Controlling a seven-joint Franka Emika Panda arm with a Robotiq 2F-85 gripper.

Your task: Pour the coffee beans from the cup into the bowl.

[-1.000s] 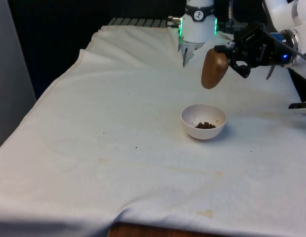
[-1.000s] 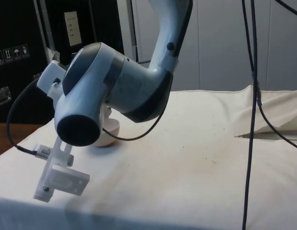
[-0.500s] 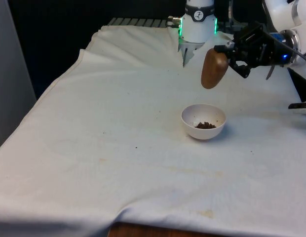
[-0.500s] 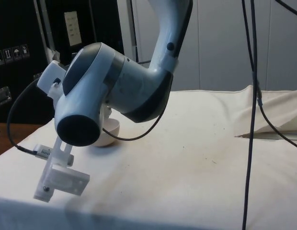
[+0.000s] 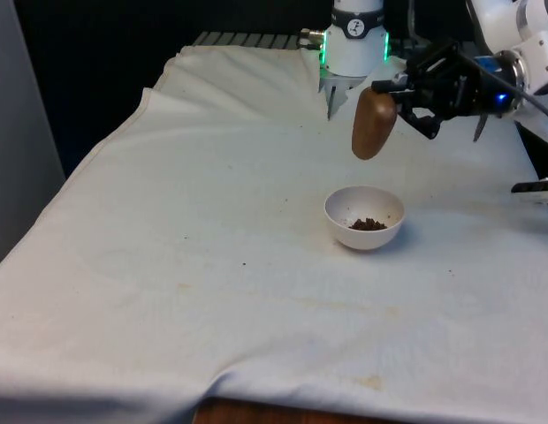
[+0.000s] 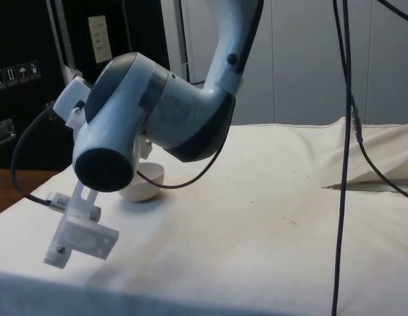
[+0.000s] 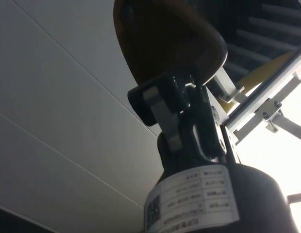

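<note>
A brown cup (image 5: 373, 124) hangs in the air, tipped mouth-down, a little above and behind the white bowl (image 5: 343, 231). My black gripper (image 5: 393, 95) is shut on the cup's upper end, reaching in from the front view's right. A small heap of dark coffee beans (image 5: 368, 224) lies inside the bowl. In the side view my arm covers much of the bowl (image 6: 146, 187), which peeks out beneath it. The wrist view looks along the cup (image 7: 165, 39), clamped between my fingers (image 7: 162, 107).
The white cloth (image 5: 212, 265) covers the table, with folds and a raised edge at the back near the robot's base (image 5: 355, 44). Bare wood shows at the front edge (image 5: 256, 413). Black cables (image 6: 342, 164) hang down in the side view.
The cup and gripper have shifted slightly toward the front view's left. The bowl and its beans have not moved.
</note>
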